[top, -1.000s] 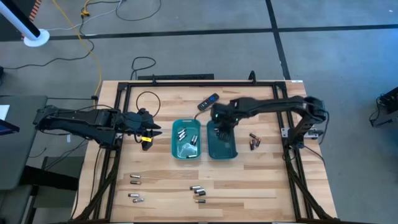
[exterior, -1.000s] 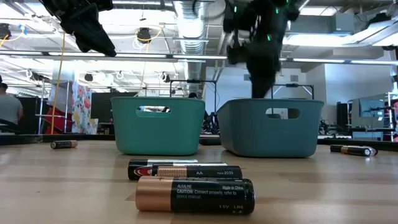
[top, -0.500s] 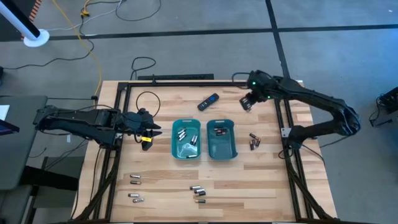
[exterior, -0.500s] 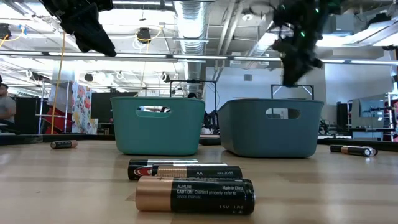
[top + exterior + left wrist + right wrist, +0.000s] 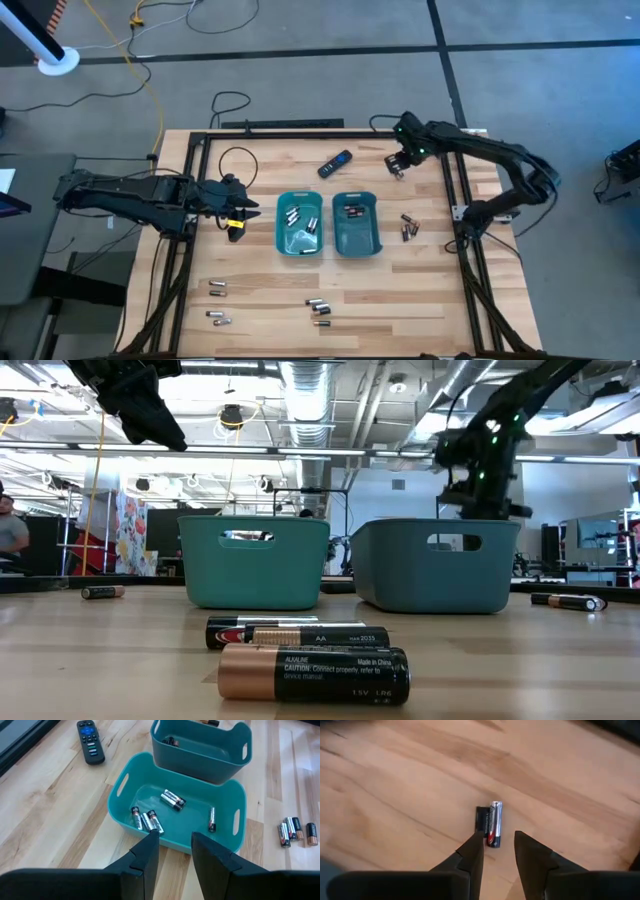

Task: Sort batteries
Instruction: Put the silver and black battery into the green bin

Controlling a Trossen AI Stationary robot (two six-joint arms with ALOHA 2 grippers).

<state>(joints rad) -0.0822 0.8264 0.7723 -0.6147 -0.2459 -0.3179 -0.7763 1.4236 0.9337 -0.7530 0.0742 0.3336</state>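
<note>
Two teal trays stand mid-table: the left tray (image 5: 299, 224) holds several batteries (image 5: 172, 800), and the right tray (image 5: 356, 224) has a few at its far end (image 5: 351, 210). More batteries lie loose on the wood (image 5: 408, 228) (image 5: 318, 306) (image 5: 217, 287). My right gripper (image 5: 498, 840) hovers open near the table's far right corner (image 5: 398, 165), pointing down. Just beyond its fingertips a silvery battery (image 5: 494, 824) lies flat beside a dark one. My left gripper (image 5: 175, 840) waits open and empty, left of the left tray (image 5: 236, 210).
A black remote (image 5: 336, 163) lies on the far side of the trays, left of my right gripper. Black frame rails (image 5: 300, 135) run along the table's far edge and both sides. Loose batteries lie close to the low camera (image 5: 312, 672).
My right gripper has left the space over the right tray and swung toward the table's far right corner, rolling as it went. It now hangs over the batteries lying there. The trays and the loose batteries have stayed put.
</note>
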